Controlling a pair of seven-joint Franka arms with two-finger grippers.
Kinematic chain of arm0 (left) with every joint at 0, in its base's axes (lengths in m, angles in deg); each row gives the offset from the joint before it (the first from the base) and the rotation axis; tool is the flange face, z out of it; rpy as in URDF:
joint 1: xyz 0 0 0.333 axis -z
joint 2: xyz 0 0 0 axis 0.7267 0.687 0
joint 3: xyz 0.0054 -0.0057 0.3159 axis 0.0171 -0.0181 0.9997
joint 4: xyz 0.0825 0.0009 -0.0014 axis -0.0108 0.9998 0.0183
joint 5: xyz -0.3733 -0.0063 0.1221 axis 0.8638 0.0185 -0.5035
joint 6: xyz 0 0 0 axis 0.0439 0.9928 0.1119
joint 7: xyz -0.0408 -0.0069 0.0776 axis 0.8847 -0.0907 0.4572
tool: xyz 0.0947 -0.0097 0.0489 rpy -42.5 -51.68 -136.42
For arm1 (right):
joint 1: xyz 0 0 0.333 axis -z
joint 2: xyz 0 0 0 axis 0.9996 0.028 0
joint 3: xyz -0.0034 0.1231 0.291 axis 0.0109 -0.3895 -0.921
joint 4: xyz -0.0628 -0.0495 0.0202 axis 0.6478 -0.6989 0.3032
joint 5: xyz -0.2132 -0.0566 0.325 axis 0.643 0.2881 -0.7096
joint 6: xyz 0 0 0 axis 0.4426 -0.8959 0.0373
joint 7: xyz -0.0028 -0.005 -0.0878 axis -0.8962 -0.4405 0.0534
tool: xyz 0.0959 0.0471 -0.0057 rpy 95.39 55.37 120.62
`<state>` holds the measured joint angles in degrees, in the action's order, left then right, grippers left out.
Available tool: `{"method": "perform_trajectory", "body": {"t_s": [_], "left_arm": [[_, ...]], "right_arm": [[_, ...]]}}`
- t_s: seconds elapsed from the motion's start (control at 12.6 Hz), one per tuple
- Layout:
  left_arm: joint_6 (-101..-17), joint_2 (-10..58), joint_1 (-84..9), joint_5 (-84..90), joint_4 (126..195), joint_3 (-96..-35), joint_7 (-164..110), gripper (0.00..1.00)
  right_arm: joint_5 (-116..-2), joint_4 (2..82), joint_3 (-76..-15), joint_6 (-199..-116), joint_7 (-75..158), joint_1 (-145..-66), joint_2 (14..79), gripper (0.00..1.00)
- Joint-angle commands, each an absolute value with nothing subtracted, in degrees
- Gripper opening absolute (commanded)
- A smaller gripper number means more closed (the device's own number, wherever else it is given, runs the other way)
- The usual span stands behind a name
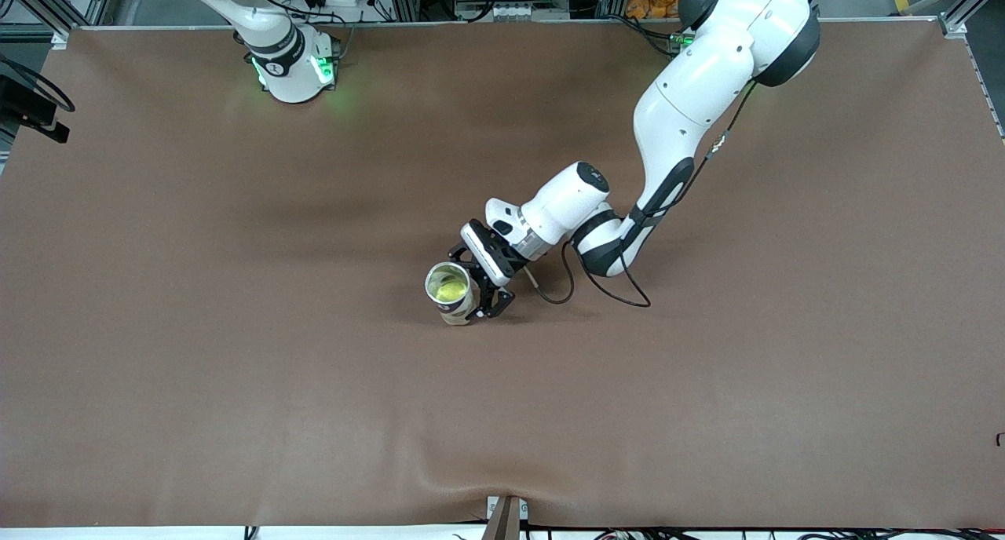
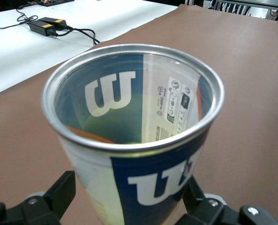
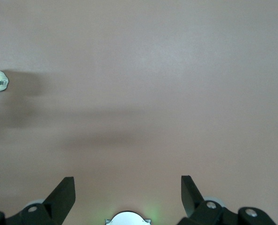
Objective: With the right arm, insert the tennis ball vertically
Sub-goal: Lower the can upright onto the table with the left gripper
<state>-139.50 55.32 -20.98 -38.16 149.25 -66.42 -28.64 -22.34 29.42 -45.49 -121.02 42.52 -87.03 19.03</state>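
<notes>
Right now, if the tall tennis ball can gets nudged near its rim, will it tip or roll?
The tennis ball can stands upright, tall and narrow, so it would probably tip easily. The left tool straddles it with fingers at its sides, which likely steadies it. Once down, its round wall would probably roll.

left arm reaches out low over mid-table, left gripper (image 1: 473, 287) a little above the table, fingers (image 2: 59, 194) spread wide. right arm waits folded at its base, right gripper (image 3: 127, 192) open, pointing down.
</notes>
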Motion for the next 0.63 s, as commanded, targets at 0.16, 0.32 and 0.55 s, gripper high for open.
{"method": "perform_trajectory", "body": {"t_s": [0.16, 0.32, 0.55], "left_arm": [[-139.31, 52.45, -21.21, -39.01, 152.84, -66.66, -28.87, 1.0], [-139.48, 51.23, -21.39, -40.23, 154.77, -66.75, -28.96, 1.0], [-139.48, 49.46, -21.91, -40.33, 157.5, -66.92, -28.87, 1.0]], "right_arm": [[-21.66, 28.94, -46.09, -120.31, 43.43, -86.64, 19.15, 1.0], [-21.66, 28.94, -46.09, -120.31, 43.43, -86.64, 19.15, 1.0], [-21.66, 29.03, -46.18, -120.31, 43.34, -86.72, 19.15, 1.0]]}}
